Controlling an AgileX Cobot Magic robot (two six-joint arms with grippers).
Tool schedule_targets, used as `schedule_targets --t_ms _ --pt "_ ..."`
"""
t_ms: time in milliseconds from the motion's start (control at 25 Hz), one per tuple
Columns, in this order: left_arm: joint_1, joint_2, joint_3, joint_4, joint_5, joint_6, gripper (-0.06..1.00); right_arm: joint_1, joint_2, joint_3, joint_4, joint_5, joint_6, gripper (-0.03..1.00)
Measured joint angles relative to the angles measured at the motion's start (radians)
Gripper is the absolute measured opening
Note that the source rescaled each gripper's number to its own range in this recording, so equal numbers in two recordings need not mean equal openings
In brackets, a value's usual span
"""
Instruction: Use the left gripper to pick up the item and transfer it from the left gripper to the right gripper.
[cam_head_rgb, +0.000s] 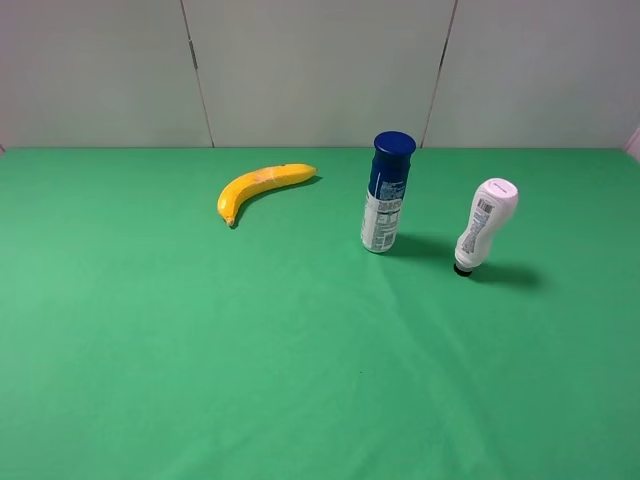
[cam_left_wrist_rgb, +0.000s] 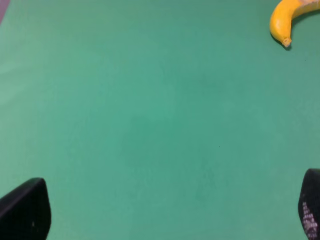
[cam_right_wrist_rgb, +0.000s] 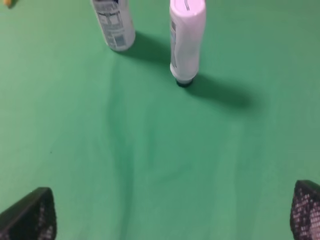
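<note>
White squeeze bottle (cam_head_rgb: 485, 226) standing cap-down on green counter (cam_head_rgb: 200, 350), spray can (cam_head_rgb: 386, 193) just beside, banana (cam_head_rgb: 262, 189) well apart, left claw (cam_left_wrist_rgb: 165, 212) spread, right claw (cam_right_wrist_rgb: 170, 212) spread, both empty

The yellow curved banana (cam_left_wrist_rgb: 289, 20) is cut off by the left wrist view's edge; the blue-capped white spray can (cam_right_wrist_rgb: 113, 23) loses its top in the right wrist view.

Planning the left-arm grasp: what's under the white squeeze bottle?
The white squeeze bottle stands inverted on its black cap, directly on the green cloth. Nothing else shows beneath; the contact patch itself is hidden by the cap.
</note>
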Motion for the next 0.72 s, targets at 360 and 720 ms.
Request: schedule_targets --t_ms 360,720 --pt "0.0 0.0 0.0 0.001 0.0 0.0 1.0 0.0 -0.193 0.033 -0.08 0.003 0.03 1.0" --pt "0.0 0.0 0.0 0.001 0.0 0.0 1.0 0.0 -0.318 0.203 -0.127 -0.061 0.113 1.0"
